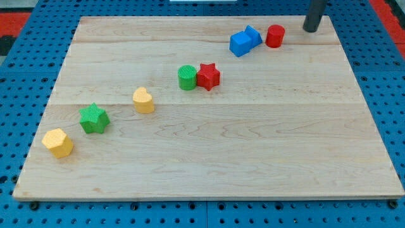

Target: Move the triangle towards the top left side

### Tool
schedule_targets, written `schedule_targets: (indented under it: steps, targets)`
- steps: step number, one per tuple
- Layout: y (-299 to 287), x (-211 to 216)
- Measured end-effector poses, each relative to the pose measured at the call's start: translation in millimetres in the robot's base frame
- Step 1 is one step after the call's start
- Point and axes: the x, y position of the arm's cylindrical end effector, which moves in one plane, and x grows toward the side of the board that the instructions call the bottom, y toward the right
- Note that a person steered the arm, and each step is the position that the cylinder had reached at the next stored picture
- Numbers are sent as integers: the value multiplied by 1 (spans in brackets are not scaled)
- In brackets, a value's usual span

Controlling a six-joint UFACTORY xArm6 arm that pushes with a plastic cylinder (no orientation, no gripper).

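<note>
A pale wooden board (209,158) fills most of my view, lying on a blue pegboard surface (19,95) dotted with holes. Red areas (16,25) show at the upper left and upper right corners.

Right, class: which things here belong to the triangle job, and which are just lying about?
Job: my tip, view's top right; blue triangle, seemingly the upper blue block.
Lying about: blue cube, red cylinder, red star, green cylinder, green star, yellow heart, yellow hexagon.

Blocks: 2 blue (244,40), 2 red (274,36), 2 green (94,118), 2 yellow (58,142).
</note>
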Motion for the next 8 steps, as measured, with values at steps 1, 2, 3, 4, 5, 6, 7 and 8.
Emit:
schedule_targets:
  steps: [1,2,3,4,5,6,7,8]
  targets:
    - [-109,3]
    - [-200,2]
    - [-204,-11]
    - [-166,-27]
    - [-191,-52]
    - [-284,-41]
    - [-319,-36]
    - [-259,-49]
